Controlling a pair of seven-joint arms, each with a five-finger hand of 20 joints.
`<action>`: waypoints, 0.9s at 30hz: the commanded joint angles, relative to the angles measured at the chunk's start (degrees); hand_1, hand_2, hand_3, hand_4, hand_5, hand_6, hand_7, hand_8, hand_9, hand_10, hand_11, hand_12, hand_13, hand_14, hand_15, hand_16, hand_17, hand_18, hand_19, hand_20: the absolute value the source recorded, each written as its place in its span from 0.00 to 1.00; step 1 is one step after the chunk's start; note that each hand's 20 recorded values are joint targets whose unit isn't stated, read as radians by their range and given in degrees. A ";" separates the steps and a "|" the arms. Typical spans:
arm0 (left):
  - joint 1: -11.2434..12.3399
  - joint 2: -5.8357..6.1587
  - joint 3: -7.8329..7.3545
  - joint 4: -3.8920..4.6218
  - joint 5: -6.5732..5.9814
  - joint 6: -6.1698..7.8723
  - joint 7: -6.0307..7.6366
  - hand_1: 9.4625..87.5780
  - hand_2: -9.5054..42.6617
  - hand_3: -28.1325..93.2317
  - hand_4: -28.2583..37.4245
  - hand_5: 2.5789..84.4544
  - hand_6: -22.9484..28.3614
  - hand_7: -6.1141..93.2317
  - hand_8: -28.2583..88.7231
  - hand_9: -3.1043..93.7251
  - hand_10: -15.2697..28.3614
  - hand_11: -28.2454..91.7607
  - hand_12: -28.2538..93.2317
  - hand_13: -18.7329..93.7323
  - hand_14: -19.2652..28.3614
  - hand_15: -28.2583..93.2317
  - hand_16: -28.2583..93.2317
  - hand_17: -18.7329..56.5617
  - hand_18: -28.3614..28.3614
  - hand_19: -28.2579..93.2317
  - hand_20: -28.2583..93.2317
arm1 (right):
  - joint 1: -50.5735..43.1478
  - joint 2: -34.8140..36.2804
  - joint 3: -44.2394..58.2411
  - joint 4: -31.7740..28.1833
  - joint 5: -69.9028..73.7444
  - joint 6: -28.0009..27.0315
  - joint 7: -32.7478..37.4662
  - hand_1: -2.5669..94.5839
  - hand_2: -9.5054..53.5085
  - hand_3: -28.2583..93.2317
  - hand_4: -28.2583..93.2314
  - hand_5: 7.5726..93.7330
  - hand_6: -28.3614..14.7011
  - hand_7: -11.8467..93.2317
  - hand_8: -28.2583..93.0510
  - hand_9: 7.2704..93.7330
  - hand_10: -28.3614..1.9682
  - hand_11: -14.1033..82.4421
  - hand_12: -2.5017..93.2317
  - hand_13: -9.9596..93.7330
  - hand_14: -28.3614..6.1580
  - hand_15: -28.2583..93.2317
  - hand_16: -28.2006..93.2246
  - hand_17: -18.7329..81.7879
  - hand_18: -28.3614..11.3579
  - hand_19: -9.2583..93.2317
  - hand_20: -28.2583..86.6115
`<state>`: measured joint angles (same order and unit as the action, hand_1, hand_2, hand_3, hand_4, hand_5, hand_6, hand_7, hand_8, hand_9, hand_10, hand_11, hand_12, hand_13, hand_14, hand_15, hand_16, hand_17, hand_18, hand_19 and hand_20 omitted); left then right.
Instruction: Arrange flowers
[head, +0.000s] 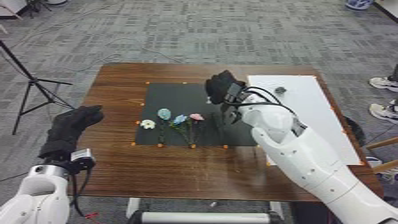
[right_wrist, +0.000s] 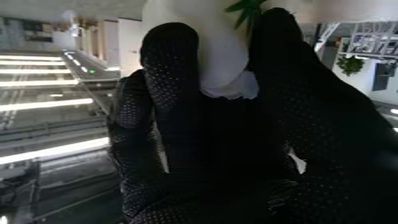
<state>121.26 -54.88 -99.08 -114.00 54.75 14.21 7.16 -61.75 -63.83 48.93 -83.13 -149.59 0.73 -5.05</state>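
In the head view, my right hand (head: 220, 89) is over the black mat (head: 169, 92) near the white sheet. In the right wrist view, my right hand (right_wrist: 173, 75) pinches a pale white flower (right_wrist: 218, 55) between fingers and thumb, with a green leaf beside it. Four flowers lie on the mat: a white flower (head: 147, 124), a pale green flower (head: 163, 114), a blue flower (head: 179, 119) and a pink flower (head: 196, 117), their stems toward the near edge. My left hand (head: 71, 124), mostly closed, hangs at the table's left edge.
A white sheet (head: 306, 120) covers the right of the brown table (head: 169, 172), with a small dark tuft (head: 281, 91) on its far part. My right forearm crosses the sheet. A tripod (head: 34, 80) stands left of the table.
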 joint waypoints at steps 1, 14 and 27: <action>-0.78 0.11 0.76 0.35 0.45 -1.04 -0.65 0.24 0.39 0.79 0.08 0.66 0.49 0.24 0.17 0.60 0.69 0.42 0.33 0.53 0.78 0.42 0.22 0.34 0.69 0.28 0.37 | -2.36 -0.57 0.86 1.79 -2.44 -1.78 -1.16 0.62 0.00 0.76 0.02 0.83 0.75 0.34 0.21 0.88 0.67 0.19 0.29 0.77 0.55 0.67 0.53 0.52 0.19 0.81 0.71; -1.22 0.31 0.77 0.52 0.55 -1.45 -0.57 0.24 0.38 0.79 0.09 0.65 0.49 0.24 0.17 0.60 0.69 0.42 0.33 0.53 0.78 0.42 0.22 0.34 0.69 0.28 0.37 | -2.10 0.47 2.38 1.29 -2.05 -6.05 -0.72 0.58 0.00 0.76 0.03 0.75 0.72 0.35 0.21 0.79 0.65 0.25 0.23 0.75 0.54 0.69 0.52 0.51 0.19 0.81 0.71; -0.78 0.01 0.23 0.43 0.79 -2.12 -0.27 0.25 0.32 0.79 0.11 0.65 0.49 0.24 0.17 0.59 0.69 0.42 0.33 0.53 0.78 0.42 0.22 0.34 0.69 0.28 0.37 | -0.78 1.51 2.89 -0.69 -0.95 -8.89 -0.66 0.45 0.00 0.83 0.04 0.66 0.70 0.32 0.15 0.70 0.59 0.28 0.18 0.71 0.50 0.70 0.50 0.48 0.18 0.80 0.71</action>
<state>120.21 -54.47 -98.35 -113.52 54.97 13.14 6.88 -63.93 -62.98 51.14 -82.59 -150.44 -6.56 -5.76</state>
